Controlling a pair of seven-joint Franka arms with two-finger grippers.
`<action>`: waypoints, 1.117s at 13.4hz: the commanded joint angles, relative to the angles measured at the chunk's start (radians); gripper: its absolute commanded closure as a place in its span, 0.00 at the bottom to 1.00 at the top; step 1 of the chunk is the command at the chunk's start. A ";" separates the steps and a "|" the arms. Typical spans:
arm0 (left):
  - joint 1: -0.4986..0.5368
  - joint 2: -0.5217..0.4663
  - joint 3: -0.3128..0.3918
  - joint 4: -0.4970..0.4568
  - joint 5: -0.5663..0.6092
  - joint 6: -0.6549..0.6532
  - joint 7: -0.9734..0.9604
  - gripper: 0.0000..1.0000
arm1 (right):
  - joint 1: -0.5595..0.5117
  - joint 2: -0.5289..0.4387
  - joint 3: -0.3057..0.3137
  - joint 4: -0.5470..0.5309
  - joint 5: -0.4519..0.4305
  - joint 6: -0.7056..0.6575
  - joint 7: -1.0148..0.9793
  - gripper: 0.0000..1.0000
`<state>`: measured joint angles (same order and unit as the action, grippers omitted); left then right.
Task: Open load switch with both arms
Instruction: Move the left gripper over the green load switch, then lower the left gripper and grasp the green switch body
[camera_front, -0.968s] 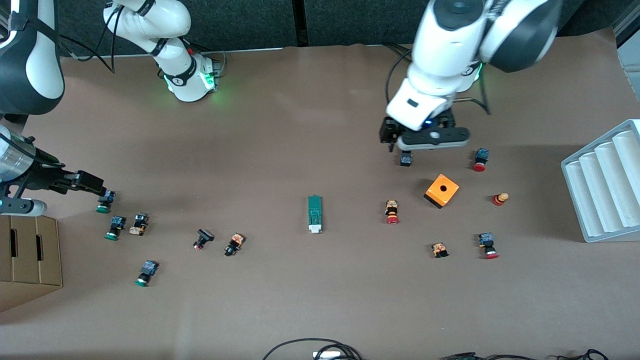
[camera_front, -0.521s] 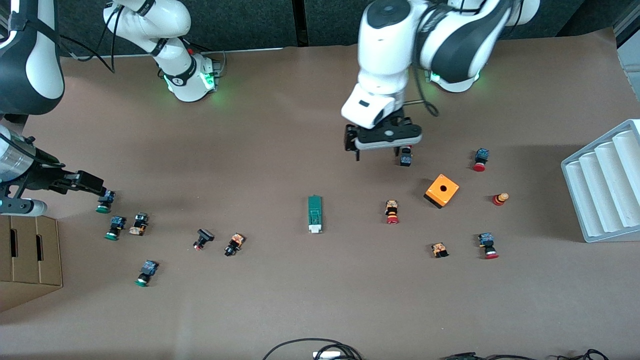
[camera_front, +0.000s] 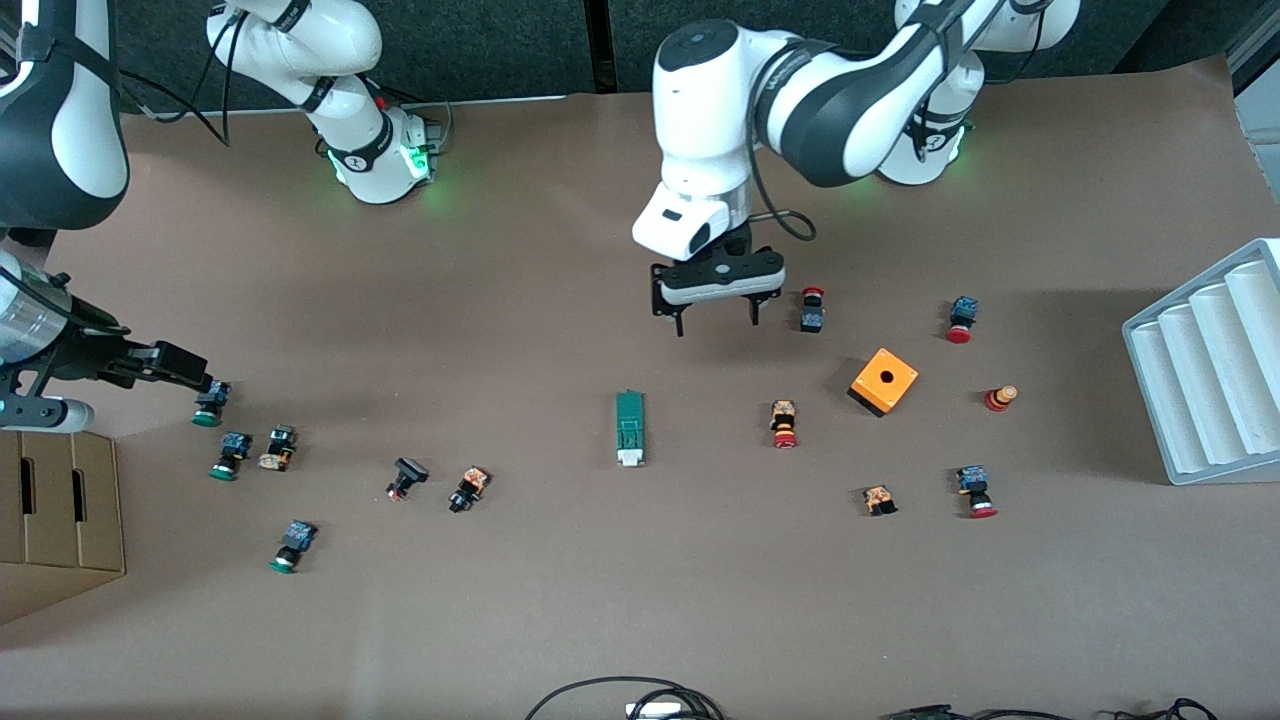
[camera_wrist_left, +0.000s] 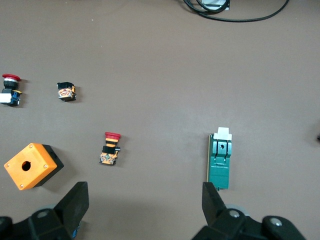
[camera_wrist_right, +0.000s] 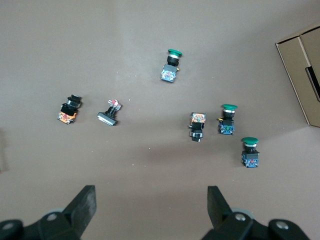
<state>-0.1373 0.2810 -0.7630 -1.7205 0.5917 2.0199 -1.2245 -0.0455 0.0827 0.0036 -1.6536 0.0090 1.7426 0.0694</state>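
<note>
The load switch (camera_front: 629, 428) is a dark-green bar with a white block at the end nearer the front camera, lying flat mid-table. In the left wrist view the load switch (camera_wrist_left: 220, 162) lies just past one fingertip (camera_wrist_left: 212, 197). My left gripper (camera_front: 717, 322) (camera_wrist_left: 145, 200) hangs open and empty over bare table, between the switch and a red-capped button (camera_front: 811, 309). My right gripper (camera_front: 198, 378) (camera_wrist_right: 151, 200) waits open and empty at the right arm's end, by a green-capped button (camera_front: 208, 404).
An orange box with a hole (camera_front: 884, 381) and several red-capped buttons lie toward the left arm's end. More buttons are scattered toward the right arm's end. A white ribbed rack (camera_front: 1210, 370) and a cardboard box (camera_front: 60, 510) stand at the table's ends. Cables (camera_front: 625, 700) lie at the near edge.
My left arm has swung from above the orange box's area toward mid-table, closer to the load switch, with its gripper still open. The right arm has not moved.
</note>
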 joint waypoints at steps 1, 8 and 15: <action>0.002 0.059 -0.045 0.019 0.101 0.016 -0.104 0.00 | -0.002 0.011 0.001 0.020 -0.014 -0.005 0.003 0.00; -0.107 0.190 -0.055 0.018 0.412 0.022 -0.371 0.00 | -0.002 0.011 0.001 0.020 -0.014 -0.005 0.003 0.00; -0.130 0.341 -0.053 0.001 0.800 0.094 -0.662 0.00 | -0.002 0.011 0.001 0.020 -0.014 -0.005 0.003 0.00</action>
<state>-0.2481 0.5764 -0.8140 -1.7244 1.2836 2.1071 -1.7761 -0.0455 0.0827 0.0036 -1.6536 0.0090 1.7426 0.0694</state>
